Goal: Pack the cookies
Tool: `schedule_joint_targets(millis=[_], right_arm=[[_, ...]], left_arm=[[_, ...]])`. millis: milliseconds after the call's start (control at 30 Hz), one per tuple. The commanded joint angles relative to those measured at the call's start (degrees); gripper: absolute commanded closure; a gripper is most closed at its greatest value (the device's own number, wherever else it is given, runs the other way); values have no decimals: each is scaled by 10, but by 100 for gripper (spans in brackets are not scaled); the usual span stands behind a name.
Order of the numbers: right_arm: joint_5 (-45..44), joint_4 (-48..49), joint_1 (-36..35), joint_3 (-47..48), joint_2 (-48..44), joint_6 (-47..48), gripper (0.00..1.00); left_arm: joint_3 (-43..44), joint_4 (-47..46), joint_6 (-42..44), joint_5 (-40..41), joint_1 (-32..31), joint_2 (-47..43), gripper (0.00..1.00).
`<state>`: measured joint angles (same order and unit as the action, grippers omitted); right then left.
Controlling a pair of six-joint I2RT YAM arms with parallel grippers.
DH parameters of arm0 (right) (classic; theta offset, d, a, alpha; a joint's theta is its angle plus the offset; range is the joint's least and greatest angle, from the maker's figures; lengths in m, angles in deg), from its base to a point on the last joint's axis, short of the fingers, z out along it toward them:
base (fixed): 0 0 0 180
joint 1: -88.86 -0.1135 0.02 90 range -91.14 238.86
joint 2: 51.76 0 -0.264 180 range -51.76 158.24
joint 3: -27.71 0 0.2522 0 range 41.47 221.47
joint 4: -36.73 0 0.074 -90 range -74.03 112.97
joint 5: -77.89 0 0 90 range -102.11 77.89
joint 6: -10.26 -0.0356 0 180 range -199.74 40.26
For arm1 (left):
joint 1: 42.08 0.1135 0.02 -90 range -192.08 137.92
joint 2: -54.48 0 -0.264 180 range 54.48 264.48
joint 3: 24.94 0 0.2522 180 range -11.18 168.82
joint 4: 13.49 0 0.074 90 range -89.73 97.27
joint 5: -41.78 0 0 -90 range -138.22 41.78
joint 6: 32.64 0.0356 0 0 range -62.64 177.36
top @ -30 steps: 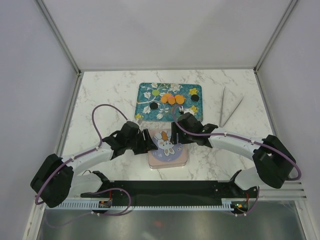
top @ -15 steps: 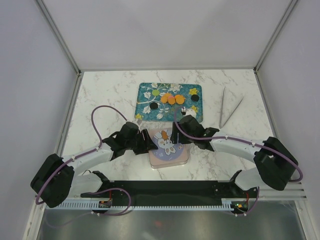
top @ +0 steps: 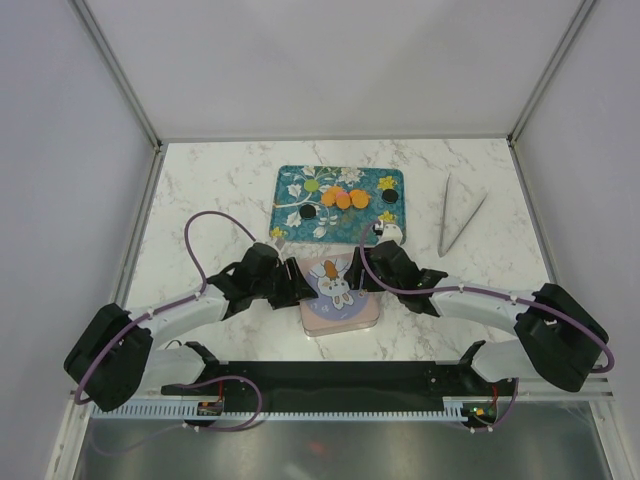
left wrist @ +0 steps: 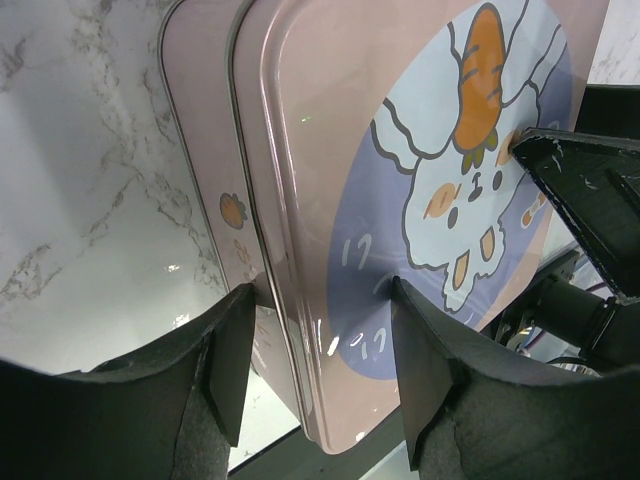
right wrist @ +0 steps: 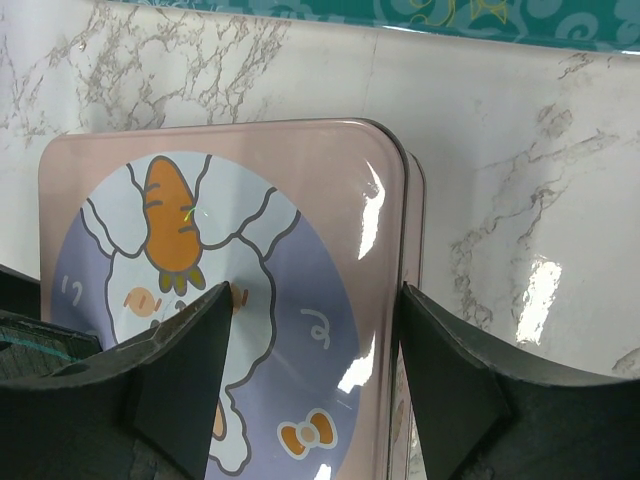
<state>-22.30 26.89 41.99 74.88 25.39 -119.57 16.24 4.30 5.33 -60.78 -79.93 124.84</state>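
Working at the pink lid (top: pixel 338 290)
I'm watching the left gripper (left wrist: pixel 318 300) holding its fingers spread astride the lid's left edge, the right gripper (right wrist: pixel 312 295) spread wide over the lid's right edge; the lid is sitting askew on its box (left wrist: pixel 200 150) — the cookies (top: pixel 343 199) are lying on the teal tray (top: pixel 290 178) just beyond the lid.

The cookies (top: pixel 343 199) lie flat, just beyond the left gripper (top: pixel 297 281) and right gripper (top: pixel 354 272). Three orange discs touch in a row, a light green one sits beside them, and black ones flank them.
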Motion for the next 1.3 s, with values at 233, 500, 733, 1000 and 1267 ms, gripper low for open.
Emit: schedule_joint_targets(millis=[233,500,733,1000,1267], right_arm=[[123,-65,-22,6,57,-1,44],[124,-111,-21,120,147,57,27],[128,-134,-16,174,201,80,23],[131,-153,-2,186,209,96,22],[139,-168,5,191,159,115,19]], left_arm=[[-34,1,-14,13,-12,9,83],[-46,16,-10,7,-13,-57,80],[-23,108,24,75,-11,-144,36],[46,246,55,183,8,-218,23],[100,279,79,212,18,-245,16]])
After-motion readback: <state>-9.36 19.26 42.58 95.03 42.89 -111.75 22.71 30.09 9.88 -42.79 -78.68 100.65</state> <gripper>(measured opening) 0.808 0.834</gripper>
